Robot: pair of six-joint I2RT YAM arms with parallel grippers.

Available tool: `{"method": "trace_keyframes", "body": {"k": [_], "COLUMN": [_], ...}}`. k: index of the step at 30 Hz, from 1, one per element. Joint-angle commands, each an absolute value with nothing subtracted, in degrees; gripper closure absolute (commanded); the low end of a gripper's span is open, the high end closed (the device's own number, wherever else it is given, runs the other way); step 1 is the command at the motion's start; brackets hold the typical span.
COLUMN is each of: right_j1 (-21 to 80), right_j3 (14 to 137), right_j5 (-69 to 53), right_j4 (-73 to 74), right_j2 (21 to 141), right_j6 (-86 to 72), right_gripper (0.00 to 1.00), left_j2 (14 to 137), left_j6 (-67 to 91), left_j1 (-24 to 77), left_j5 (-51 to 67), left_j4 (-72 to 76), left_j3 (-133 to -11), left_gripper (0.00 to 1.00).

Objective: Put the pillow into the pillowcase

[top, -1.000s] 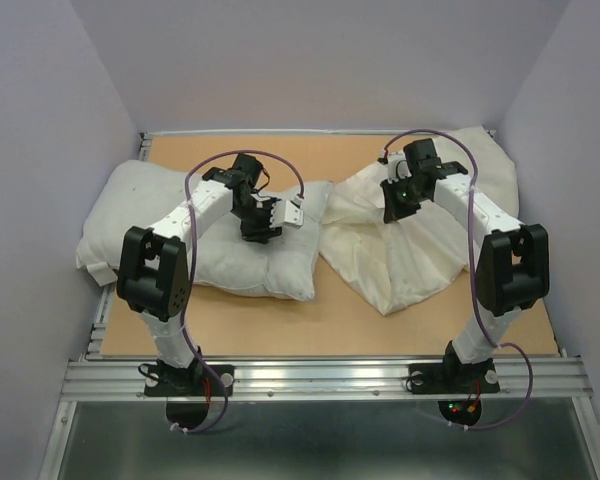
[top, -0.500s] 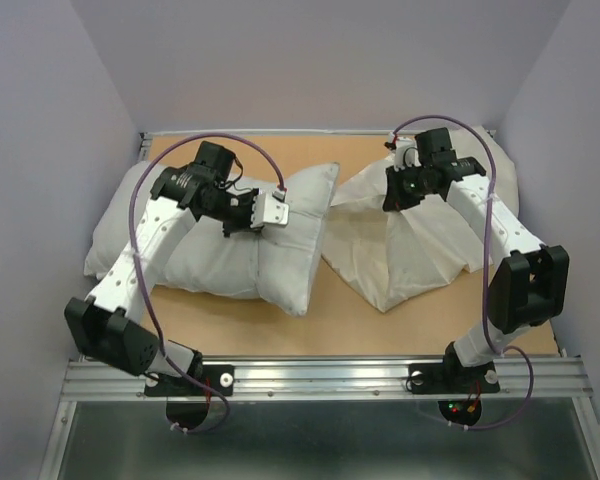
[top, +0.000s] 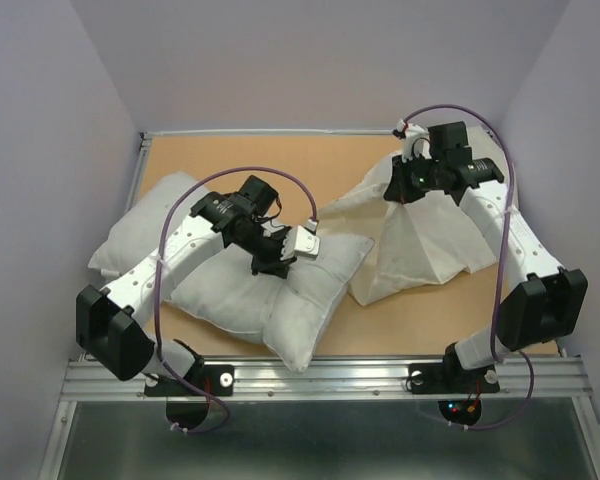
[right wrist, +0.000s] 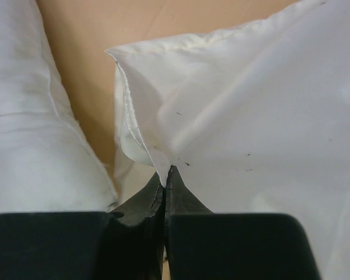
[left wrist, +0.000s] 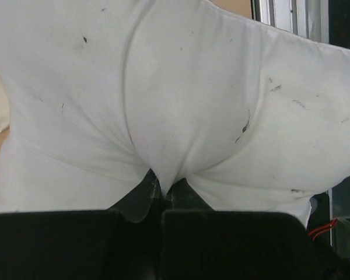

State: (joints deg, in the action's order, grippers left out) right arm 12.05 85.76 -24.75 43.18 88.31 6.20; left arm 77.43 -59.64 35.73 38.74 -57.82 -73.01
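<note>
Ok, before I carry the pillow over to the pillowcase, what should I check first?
1. Left gripper shut on the pillow: ok, a fold of fabric is pinched between its tips.
2. Right gripper shut on the pillowcase: ok, it holds cloth next to the hemmed edge.
3. Pillowcase raised: ok, it hangs like a tent from the gripper, with its lower edge on the table.
4. Only one layer of the opening gripped: cannot tell.
5. Opening wide enough for the pillow: ok, a wide gap shows at the hem.
6. The two grippers apart from each other: ok.
</note>
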Motion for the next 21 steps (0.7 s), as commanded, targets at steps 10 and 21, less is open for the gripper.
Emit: {"method": "trace_keyframes", "body": {"k": [10,21], "right_j1": [11.86,11.86], "right_j3": [75.94,73.75], "right_j5": [-34.98,-37.27], "right_j4": [41.48,44.11], "right_j2": [74.10,73.13], "right_j6": [10.81,12.30], "right_gripper": [0.99,0.99], "left_j2": [96.92,105.73], "left_j6": [-46.94,-35.00], "left_j1": [38.14,39.91], "left_j5": [43.06,42.80], "left_j4": [-49.66,-40.54], "left_j3": [-96.31,-105.72], "left_gripper": [1.00,1.00]}}
